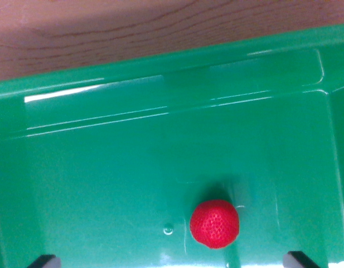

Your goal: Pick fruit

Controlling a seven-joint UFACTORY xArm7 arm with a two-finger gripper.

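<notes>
In the wrist view, a red strawberry sits on the floor of a green plastic bin. It is the only fruit in the bin, well away from the bin's back wall and closer to the wall on the wrist view's right. Behind the bin's top rim is a brown wooden table.

Two dark fingertips poke in at the bottom corners. The gripper is wide open and holds nothing.

The strawberry is not in the middle of the gap between the fingertips. It sits nearer the fingertip on the wrist view's right. If the gripper goes straight down, one finger may bump the berry and roll it away. A hard squeeze might squash it.
</notes>
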